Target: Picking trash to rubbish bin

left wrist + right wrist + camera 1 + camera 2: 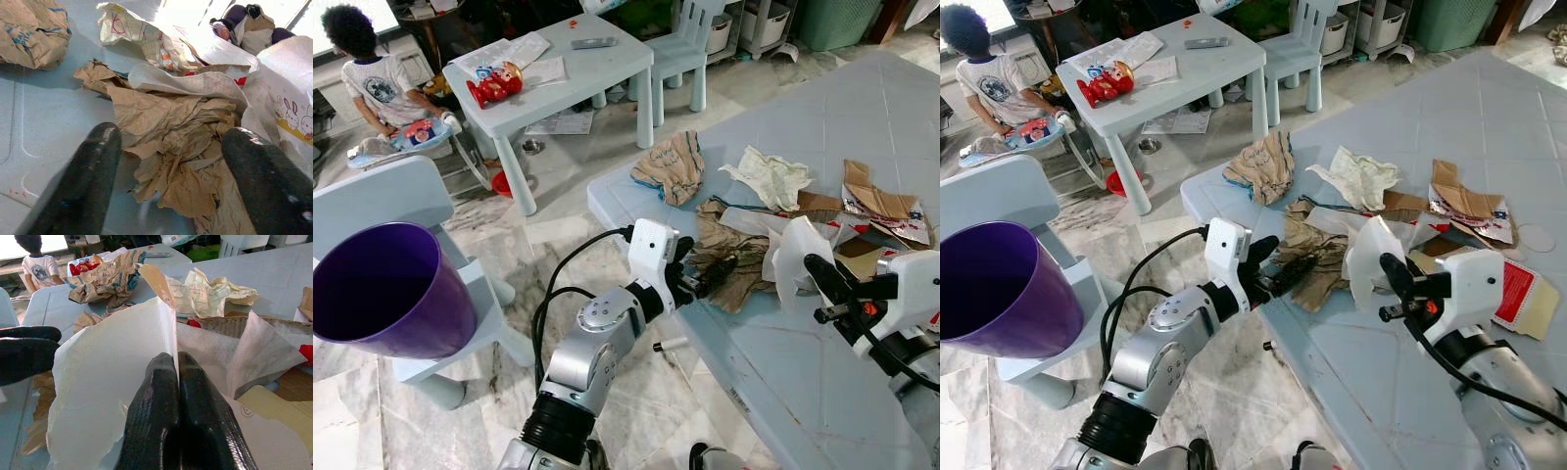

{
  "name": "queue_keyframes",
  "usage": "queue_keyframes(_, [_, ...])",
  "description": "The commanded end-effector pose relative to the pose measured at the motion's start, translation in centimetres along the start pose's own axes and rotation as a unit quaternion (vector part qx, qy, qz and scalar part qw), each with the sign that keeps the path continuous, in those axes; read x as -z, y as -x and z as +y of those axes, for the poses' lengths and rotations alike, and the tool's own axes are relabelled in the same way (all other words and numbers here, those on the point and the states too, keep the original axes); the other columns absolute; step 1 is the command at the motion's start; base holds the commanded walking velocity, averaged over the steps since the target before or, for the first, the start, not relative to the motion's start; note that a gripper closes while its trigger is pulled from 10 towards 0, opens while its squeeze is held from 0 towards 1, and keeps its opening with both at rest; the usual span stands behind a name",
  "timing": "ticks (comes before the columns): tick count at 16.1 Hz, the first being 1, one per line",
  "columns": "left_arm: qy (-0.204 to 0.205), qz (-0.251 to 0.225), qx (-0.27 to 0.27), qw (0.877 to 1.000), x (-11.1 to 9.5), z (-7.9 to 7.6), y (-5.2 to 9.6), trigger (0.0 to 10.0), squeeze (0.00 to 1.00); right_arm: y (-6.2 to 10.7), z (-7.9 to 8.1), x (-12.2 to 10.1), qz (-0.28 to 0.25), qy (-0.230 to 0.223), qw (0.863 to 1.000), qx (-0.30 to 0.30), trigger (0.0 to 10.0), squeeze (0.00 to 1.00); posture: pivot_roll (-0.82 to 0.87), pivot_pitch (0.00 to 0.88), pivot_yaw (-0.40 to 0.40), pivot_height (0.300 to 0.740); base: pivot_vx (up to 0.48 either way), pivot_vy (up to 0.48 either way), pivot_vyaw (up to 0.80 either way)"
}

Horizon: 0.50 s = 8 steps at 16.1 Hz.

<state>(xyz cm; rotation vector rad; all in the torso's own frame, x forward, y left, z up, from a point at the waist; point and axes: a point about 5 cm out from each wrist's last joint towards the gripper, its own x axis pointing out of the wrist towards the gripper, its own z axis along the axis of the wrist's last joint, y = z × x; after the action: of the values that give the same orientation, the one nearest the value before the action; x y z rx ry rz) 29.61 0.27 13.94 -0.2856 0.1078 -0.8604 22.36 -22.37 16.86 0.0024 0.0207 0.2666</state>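
A purple bin (pixel 386 289) stands on a pale chair at my left. Trash lies on the light blue table (pixel 803 372): crumpled brown paper (pixel 729 264), a brown paper bag (pixel 671 166), crumpled white paper (pixel 769 176) and torn cardboard (pixel 881 201). My left gripper (pixel 715 272) is open at the table's near edge, its fingers (pixel 93 181) spread either side of the crumpled brown paper (pixel 171 132). My right gripper (pixel 177 362) is shut on the edge of a white paper sheet (pixel 107 382), held upright just above the pile.
A person (pixel 372 78) sits on a low seat at the back left. Behind the bin stands a small pale table (pixel 597 73) with a red toy (pixel 494 83) and papers. A small chair (pixel 685 39) is beyond it. Marble floor separates bin and table.
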Motion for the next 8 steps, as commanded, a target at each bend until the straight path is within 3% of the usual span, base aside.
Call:
queue_keyframes(1, [0.010,-0.002,0.003,1.000,0.28,-0.16,0.02,0.0,0.00,0.10,0.31,-0.14,-0.001,0.002,1.000,-0.003,0.0,0.00,-0.18,0.190,0.057,0.740,0.000,0.000,0.00])
queue_keyframes(8, [0.002,-0.017,-0.011,1.000,0.14,-0.15,-0.16,0.0,0.00,0.10,0.46,-0.10,0.001,0.003,1.000,-0.007,0.0,0.00,-0.19,0.191,0.052,0.740,0.000,0.000,0.00])
